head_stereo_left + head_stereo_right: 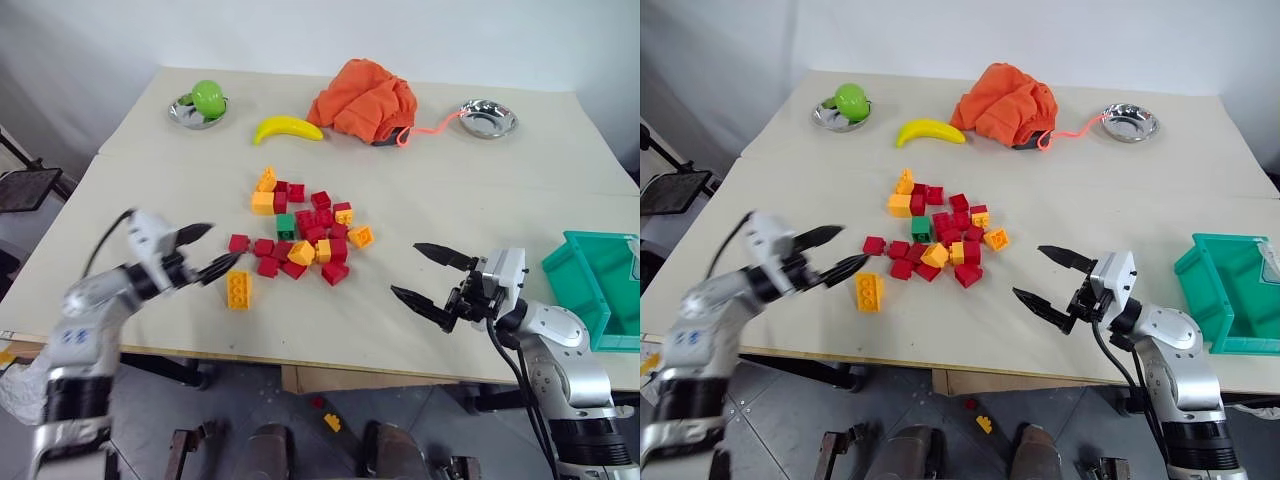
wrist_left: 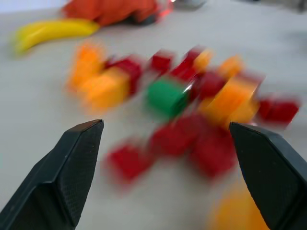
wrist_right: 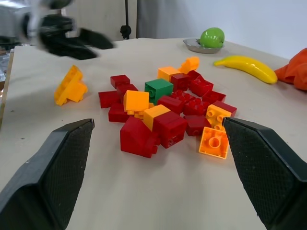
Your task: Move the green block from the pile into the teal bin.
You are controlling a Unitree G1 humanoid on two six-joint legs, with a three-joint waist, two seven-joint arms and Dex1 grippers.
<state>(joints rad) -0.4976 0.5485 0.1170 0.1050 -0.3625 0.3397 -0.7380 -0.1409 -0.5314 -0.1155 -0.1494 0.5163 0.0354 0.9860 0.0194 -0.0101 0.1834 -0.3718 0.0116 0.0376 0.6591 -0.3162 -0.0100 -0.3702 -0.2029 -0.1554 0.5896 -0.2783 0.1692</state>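
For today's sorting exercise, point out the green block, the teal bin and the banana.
green block (image 1: 286, 226), left eye view, on its studded top face.
teal bin (image 1: 566, 266), left eye view, on its near-left wall.
banana (image 1: 929, 131), right eye view, on the middle of its curve.

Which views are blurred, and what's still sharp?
Left wrist view: pile smeared, green block a soft blob, own fingers crisp. Head views: left gripper streaked, right gripper and bin sharp. Right wrist view: bricks sharp, left gripper blurred.
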